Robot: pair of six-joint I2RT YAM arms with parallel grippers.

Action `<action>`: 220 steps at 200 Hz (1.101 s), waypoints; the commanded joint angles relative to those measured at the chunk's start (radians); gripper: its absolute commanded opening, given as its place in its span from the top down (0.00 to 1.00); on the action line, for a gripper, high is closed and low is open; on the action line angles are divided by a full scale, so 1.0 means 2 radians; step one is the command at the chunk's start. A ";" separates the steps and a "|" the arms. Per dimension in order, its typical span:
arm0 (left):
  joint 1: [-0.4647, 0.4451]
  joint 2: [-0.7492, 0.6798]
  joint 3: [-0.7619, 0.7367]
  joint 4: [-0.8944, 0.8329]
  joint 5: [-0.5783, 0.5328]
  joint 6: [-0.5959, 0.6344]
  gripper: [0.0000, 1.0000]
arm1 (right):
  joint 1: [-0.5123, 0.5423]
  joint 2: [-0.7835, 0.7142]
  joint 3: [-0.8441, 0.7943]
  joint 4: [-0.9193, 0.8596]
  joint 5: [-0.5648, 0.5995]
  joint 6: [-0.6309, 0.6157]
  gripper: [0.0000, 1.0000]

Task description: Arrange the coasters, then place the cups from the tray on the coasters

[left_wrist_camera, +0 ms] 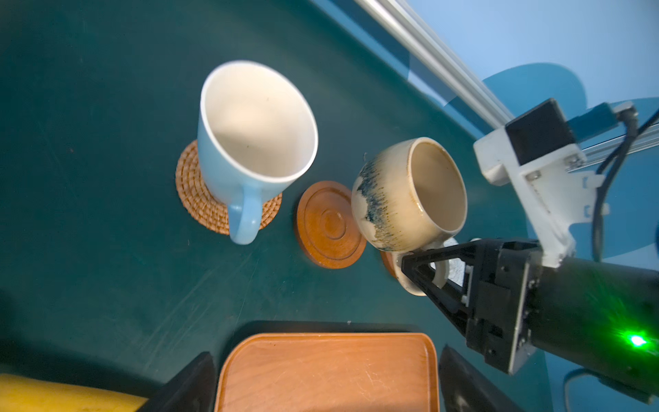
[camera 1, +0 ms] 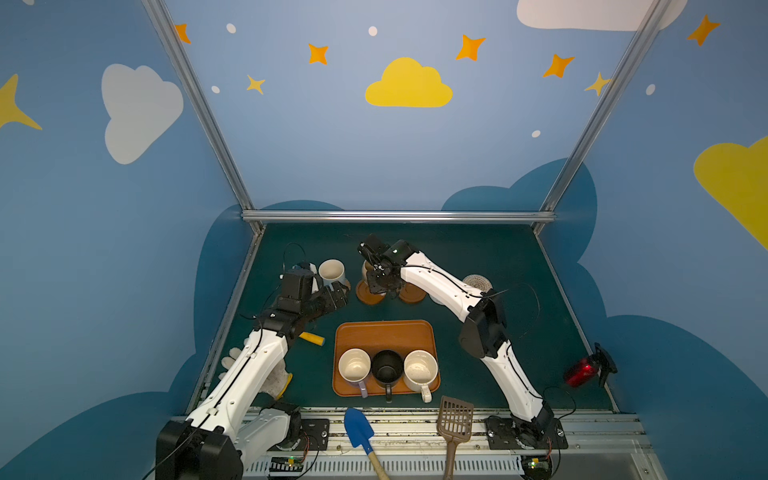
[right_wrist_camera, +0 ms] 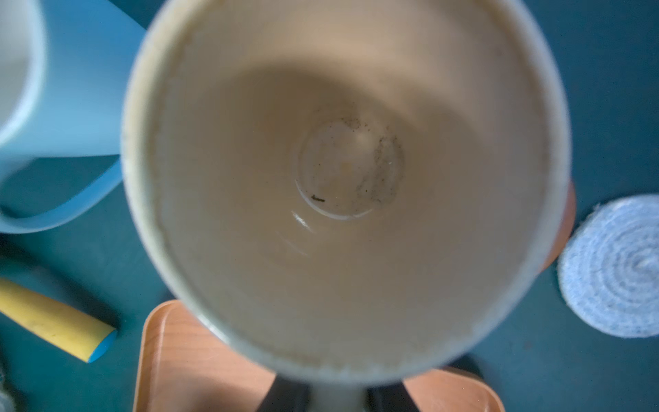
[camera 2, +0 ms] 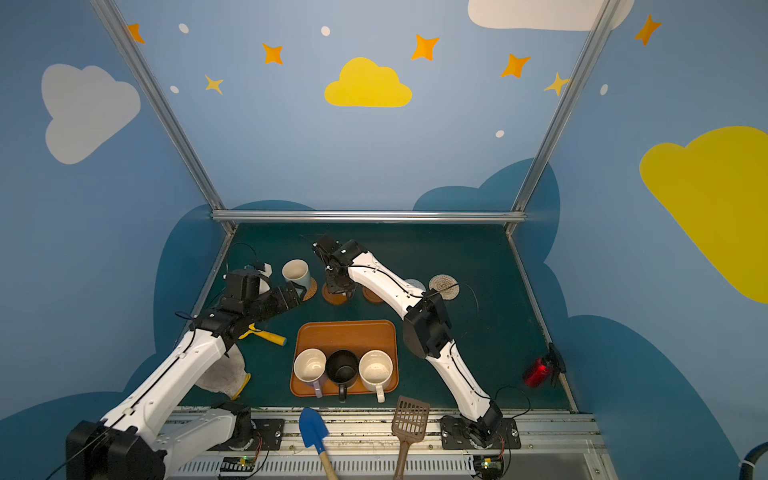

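Right claw [left_wrist_camera: 413, 262] grips the tan cup [left_wrist_camera: 406, 192] by its handle above a wooden coaster [left_wrist_camera: 330, 224]; next it must lower centred. Left claw [camera 1: 338, 296] gapes wide; 3 cups [camera 1: 386, 366] sit on the tray [camera 1: 384, 334].

Left fingers [left_wrist_camera: 189, 385] spread; right fingers [left_wrist_camera: 445, 251] seemingly clamped.

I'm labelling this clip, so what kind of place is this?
Probably a robot test cell: robot arms mounted on a rail, a green table inside an aluminium frame, cloud-painted walls.
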 commanded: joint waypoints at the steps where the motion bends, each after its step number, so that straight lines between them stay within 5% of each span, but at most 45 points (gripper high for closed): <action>1: 0.001 0.006 -0.002 0.011 0.004 0.003 0.03 | 0.001 -0.001 0.028 0.005 0.005 0.040 1.00; 220: 0.002 -0.005 -0.007 0.001 -0.011 0.016 0.04 | 0.011 0.078 0.062 0.003 -0.017 0.100 1.00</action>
